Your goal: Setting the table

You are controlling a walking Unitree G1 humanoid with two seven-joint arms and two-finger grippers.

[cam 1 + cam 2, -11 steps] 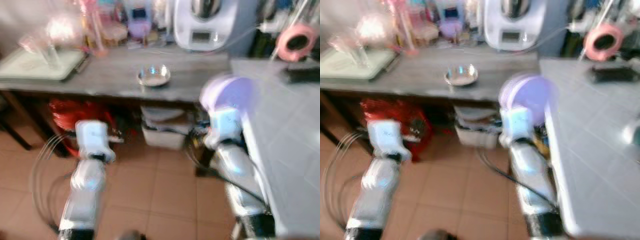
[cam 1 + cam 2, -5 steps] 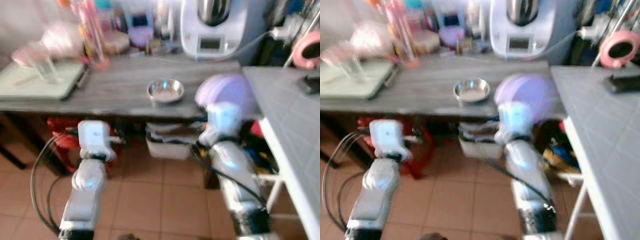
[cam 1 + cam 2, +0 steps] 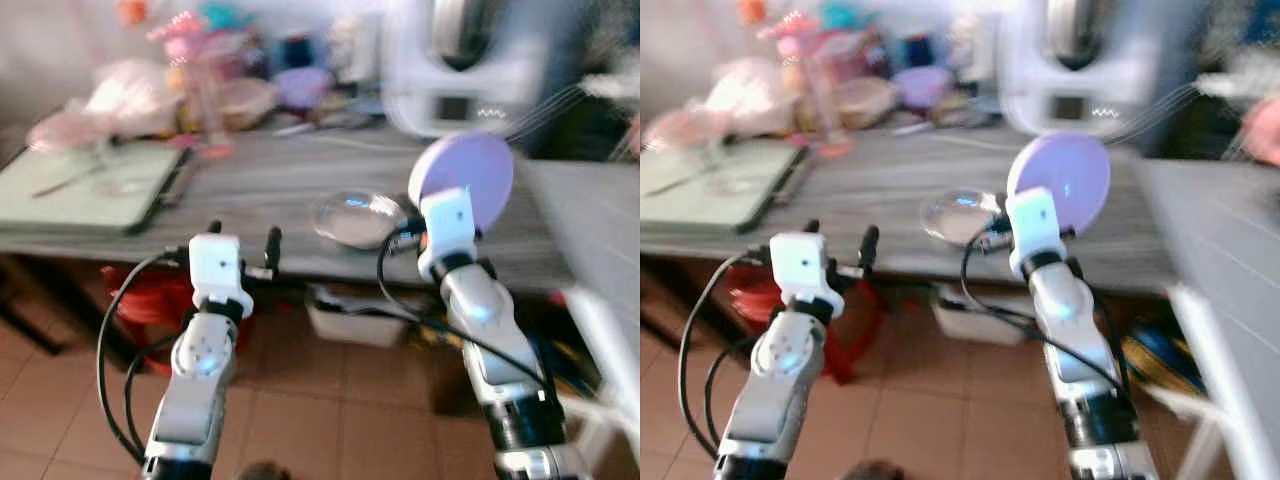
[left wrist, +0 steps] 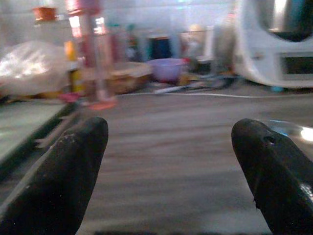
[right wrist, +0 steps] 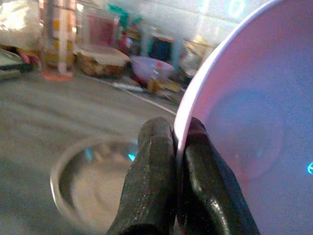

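Right gripper: fingers clamped together on the rim of a lilac plate, one finger on each face. The plate is carried upright, on edge, above the near part of the table; probably held this way so the thin rim sits firmly in the pinch while it is carried in.

Left gripper: fingers wide apart, holding nothing, levelled at the table's front edge with the bare top showing between them; seemingly kept ready.

Steel bowl: shallow, resting on the table just beside and below the held plate.

Table: grey, wood-grained, long. A pale green tray lies at the robot's left end. Along the back stand jars, a pink bottle, a purple bowl and a white kitchen machine; blur makes smaller items uncertain.

Room: tiled wall behind, terracotta floor tiles, storage bins under the table.
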